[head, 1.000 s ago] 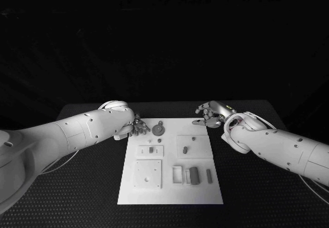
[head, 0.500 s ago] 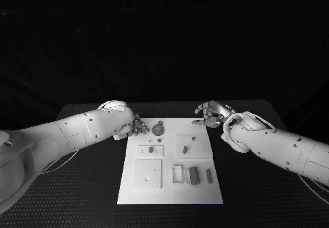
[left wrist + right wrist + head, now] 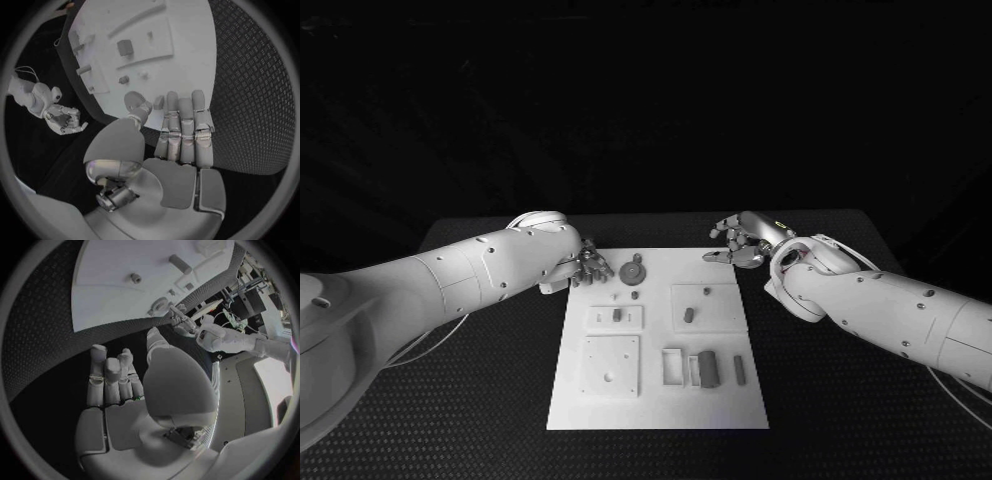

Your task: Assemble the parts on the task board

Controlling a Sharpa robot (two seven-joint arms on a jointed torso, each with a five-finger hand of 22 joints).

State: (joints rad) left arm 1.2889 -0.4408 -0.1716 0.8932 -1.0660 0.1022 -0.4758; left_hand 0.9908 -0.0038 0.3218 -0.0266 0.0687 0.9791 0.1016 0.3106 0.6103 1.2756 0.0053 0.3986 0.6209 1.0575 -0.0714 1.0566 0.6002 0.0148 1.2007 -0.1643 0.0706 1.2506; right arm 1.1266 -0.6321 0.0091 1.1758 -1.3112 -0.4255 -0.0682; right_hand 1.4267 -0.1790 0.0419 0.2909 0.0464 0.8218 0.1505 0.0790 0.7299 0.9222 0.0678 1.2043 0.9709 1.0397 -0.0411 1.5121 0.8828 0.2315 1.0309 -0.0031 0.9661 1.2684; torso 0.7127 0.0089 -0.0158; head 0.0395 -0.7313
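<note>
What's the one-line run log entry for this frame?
left hand: open, at far-left corner of task board | right hand: open, off far-right corner | parts: untouched

black table (image 3: 473,400) with white task board (image 3: 661,400) at centre

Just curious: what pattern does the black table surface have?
A fine diamond-grid weave on the black table, clearest in the left wrist view.

Bare table (image 3: 473,400) flanks the task board (image 3: 661,410); small parts (image 3: 708,368) dot its surface.
</note>
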